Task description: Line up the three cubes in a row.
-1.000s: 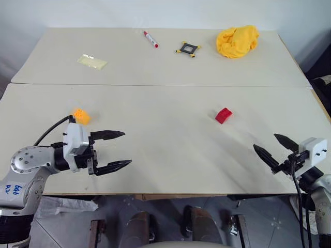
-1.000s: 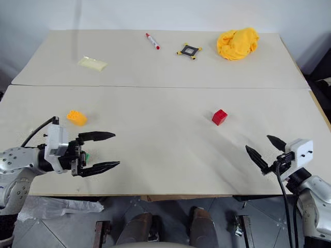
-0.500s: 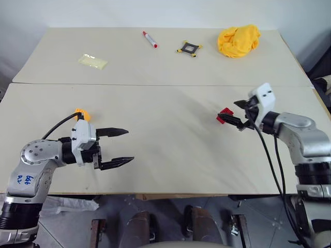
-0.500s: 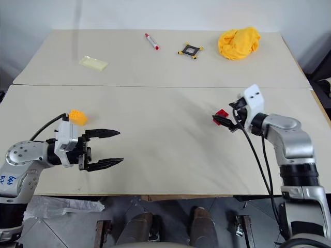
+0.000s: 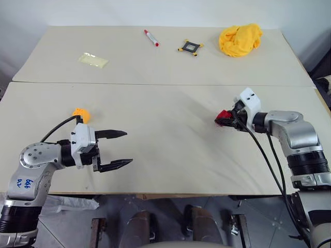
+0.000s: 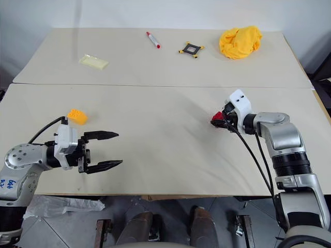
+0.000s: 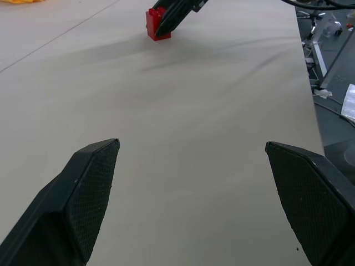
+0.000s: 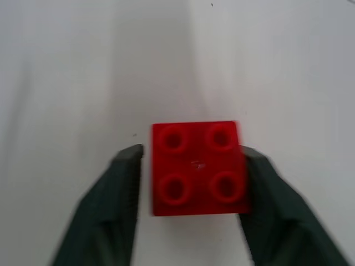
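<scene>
Right gripper (image 8: 191, 166) — fingers closed against both sides of the red cube (image 8: 198, 167), which sits on the tabletop (image 5: 165, 129) at right. Left gripper (image 5: 120, 150) — fingers spread wide, empty, near the orange-yellow cube (image 6: 77, 116).

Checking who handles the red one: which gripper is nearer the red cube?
Right. The right gripper is shut on the red cube; the left gripper hangs open far across the table, near the orange-yellow cube.
</scene>
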Robot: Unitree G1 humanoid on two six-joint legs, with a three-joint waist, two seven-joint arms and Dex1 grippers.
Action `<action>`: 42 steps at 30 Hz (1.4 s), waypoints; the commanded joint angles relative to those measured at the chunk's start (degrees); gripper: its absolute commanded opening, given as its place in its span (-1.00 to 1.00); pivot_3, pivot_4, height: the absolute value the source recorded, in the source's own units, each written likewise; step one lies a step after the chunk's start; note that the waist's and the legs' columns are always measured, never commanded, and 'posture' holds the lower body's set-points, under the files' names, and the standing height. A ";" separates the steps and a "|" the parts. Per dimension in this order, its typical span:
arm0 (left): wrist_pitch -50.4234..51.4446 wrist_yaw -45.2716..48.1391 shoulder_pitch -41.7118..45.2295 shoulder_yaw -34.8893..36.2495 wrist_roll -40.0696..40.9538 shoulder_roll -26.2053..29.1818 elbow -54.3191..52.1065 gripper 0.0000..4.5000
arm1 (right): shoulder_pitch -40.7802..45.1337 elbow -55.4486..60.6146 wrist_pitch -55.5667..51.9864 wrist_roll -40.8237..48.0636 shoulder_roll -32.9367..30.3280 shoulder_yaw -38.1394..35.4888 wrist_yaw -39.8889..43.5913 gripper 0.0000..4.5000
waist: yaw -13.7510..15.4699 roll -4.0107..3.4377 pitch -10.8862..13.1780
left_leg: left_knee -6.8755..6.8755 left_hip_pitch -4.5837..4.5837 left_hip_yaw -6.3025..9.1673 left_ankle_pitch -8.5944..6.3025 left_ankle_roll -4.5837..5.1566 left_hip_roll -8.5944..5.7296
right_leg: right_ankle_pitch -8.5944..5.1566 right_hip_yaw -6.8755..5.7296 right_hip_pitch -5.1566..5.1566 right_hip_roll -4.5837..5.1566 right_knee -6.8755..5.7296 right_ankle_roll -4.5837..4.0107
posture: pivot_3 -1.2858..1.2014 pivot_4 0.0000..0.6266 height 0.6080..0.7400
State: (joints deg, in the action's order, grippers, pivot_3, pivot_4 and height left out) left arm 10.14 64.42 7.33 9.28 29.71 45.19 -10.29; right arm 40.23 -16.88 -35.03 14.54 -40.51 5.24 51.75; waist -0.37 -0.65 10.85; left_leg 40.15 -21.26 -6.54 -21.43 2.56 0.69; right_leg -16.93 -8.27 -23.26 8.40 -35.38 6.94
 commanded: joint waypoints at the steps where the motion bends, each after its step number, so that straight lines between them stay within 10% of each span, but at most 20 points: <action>1: -1.20 -0.16 -1.17 2.54 -0.07 0.55 -1.02 1.00 | 2.10 2.96 7.15 1.64 -0.42 0.35 8.97 -0.33 | -0.01 0.00 0.00 | 0.00 0.00 0.00 0.00 0.00 0.00 | 0.00 0.00 -0.01 0.00 0.00 0.00 | 0.03 -0.52 1.00; 9: -2.84 1.45 -2.65 5.56 0.44 0.28 3.69 1.00 | 11.00 -2.60 19.25 -3.26 3.99 11.47 27.28 -0.33 | -1.12 0.00 0.00 | 0.00 0.06 -0.08 0.00 0.00 0.05 | 0.00 0.04 -0.03 -0.03 -0.05 0.00 | 0.03 -0.52 1.00; 22: -2.70 -1.45 -8.26 10.36 0.83 0.16 0.11 1.00 | 14.81 -14.63 28.20 -11.76 12.92 16.35 28.57 -0.33 | -1.43 0.02 0.00 | 0.01 -0.01 0.00 0.00 0.00 0.00 | 0.00 -0.01 -0.09 0.03 -0.12 0.00 | 0.03 -0.52 1.00; 31: 0.51 -6.90 -12.79 23.82 7.52 -2.63 2.72 1.00 | 11.95 -12.75 34.72 -6.90 10.80 8.70 29.57 0.99 | -1.42 0.03 0.00 | 0.01 0.01 0.02 0.00 0.00 0.02 | 0.00 0.01 -0.09 0.04 -0.15 0.00 | 0.03 -0.52 1.00; 42: -4.64 -2.97 -32.74 42.93 5.86 -4.42 22.05 1.00 | -5.46 -5.76 45.25 12.08 8.59 -6.81 40.30 1.00 | -1.44 0.16 0.00 | -0.04 0.12 -0.18 -0.02 0.02 0.07 | -0.01 0.02 -0.07 0.04 -0.08 0.00 | 0.03 -0.52 1.00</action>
State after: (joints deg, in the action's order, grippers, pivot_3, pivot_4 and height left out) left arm 6.97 60.71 -23.55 49.98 35.90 41.47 10.09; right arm 35.86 -24.26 8.11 24.18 -31.96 0.45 88.13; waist -1.81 -0.50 10.85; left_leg 40.11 -21.11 -6.73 -21.46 2.58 0.76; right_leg -16.94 -8.23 -23.32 8.45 -35.46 6.94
